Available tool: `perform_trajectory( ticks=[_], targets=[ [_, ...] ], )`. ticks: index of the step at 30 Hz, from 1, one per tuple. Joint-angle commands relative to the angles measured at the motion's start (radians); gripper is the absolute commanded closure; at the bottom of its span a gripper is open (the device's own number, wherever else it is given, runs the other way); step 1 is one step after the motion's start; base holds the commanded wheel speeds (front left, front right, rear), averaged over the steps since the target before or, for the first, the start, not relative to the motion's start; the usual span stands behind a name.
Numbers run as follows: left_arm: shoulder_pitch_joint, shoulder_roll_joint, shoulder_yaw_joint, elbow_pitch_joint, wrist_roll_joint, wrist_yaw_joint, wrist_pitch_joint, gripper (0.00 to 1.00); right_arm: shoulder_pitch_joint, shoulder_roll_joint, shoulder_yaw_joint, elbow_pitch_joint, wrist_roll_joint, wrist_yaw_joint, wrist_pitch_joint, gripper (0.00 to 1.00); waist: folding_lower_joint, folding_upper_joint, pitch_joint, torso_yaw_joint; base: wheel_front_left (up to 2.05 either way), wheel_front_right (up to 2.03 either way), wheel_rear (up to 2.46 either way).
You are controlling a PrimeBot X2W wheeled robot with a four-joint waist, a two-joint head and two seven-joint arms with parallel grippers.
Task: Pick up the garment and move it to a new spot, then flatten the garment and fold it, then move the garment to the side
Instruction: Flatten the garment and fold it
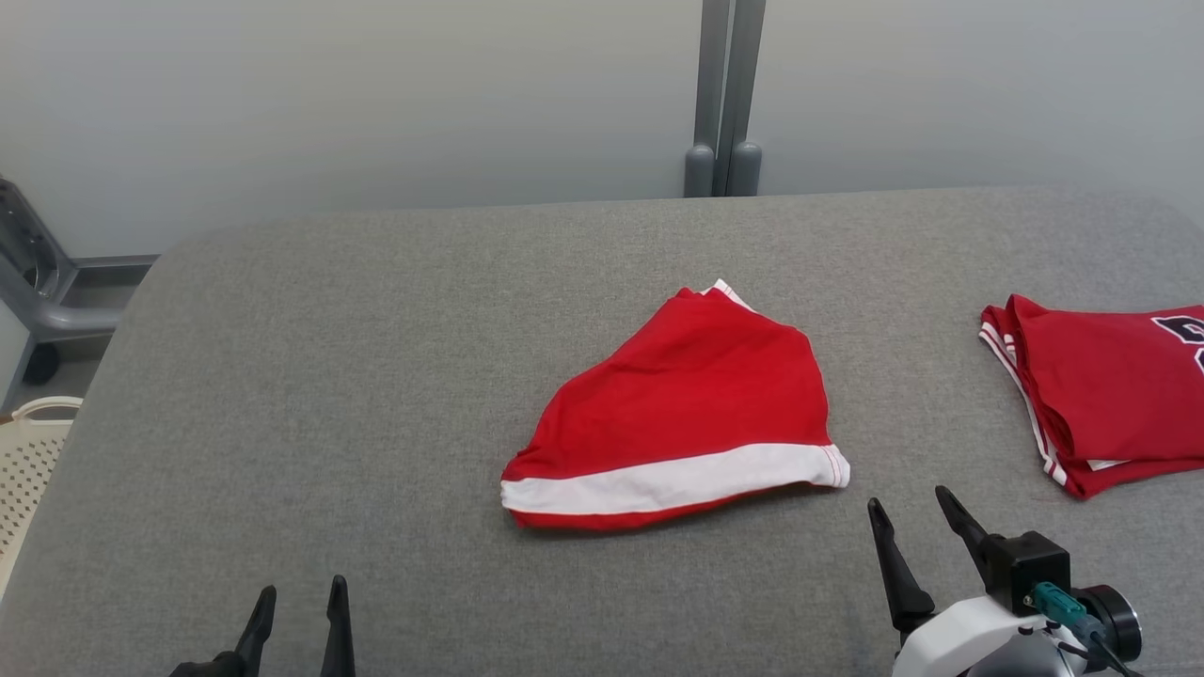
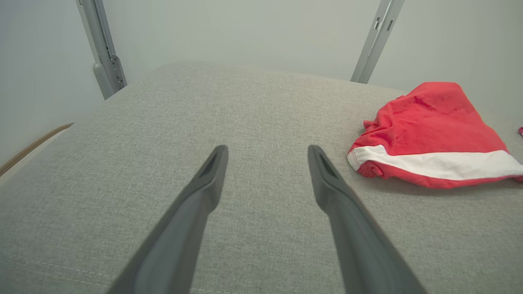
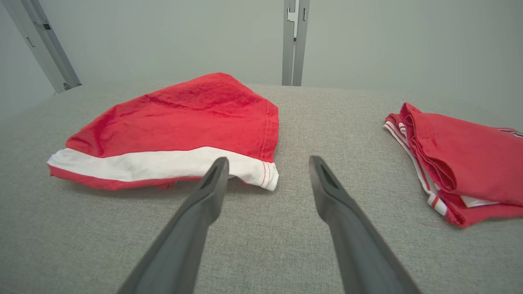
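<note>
Here, the left gripper (image 1: 301, 588) hangs over the table's (image 1: 376, 376) front edge toward its left corner, fingers spread wide, empty. The garment (image 1: 677, 414), red with a white band, lies folded into a rough wedge at the table's middle, nearer the front edge. Just beside its front right corner is the right gripper (image 1: 910, 498), fingers equally wide and holding nothing. In the right wrist view one fingertip overlaps the white hem, but the head view shows it does not touch. A pale lattice basket (image 1: 28, 461) stands off the table's left edge, cut off by the frame, its contents hidden. At the right edge a second garment (image 1: 1101, 385) lies folded, also cut off, its dark print unreadable.
</note>
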Motion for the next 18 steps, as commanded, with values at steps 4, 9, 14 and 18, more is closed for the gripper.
perform_trajectory(
  ticks=[4, 9, 14, 18],
  targets=[
    [-0.042, -0.006, -0.017, 0.015, -0.014, -0.015, 0.005, 0.0, -0.011, -0.003, -0.019, -0.006, -0.008, -0.001, 0.013, 0.0, 0.0, -0.0001, 0.01, 0.002, 0.0, 0.0, 0.0],
    [-0.124, -0.004, -0.063, 0.029, -0.009, -0.028, 0.061, 0.0, -0.042, -0.002, -0.03, -0.002, 0.001, -0.001, 0.08, 0.0, 0.0, -0.0001, 0.03, 0.003, 0.0, 0.0, 0.0],
    [-0.242, 0.008, -0.13, 0.076, -0.009, -0.043, 0.176, 0.0, -0.103, -0.003, -0.022, 0.005, -0.028, -0.001, 0.223, 0.0, 0.0, -0.0001, 0.058, -0.004, 0.0, 0.0, 0.0],
    [-0.341, 0.012, -0.2, 0.128, -0.042, -0.054, 0.291, 0.0, -0.183, -0.002, -0.032, 0.022, -0.07, -0.001, 0.338, 0.0, 0.0, -0.0001, 0.095, -0.016, 0.0, 0.0, 0.0]
  ],
)
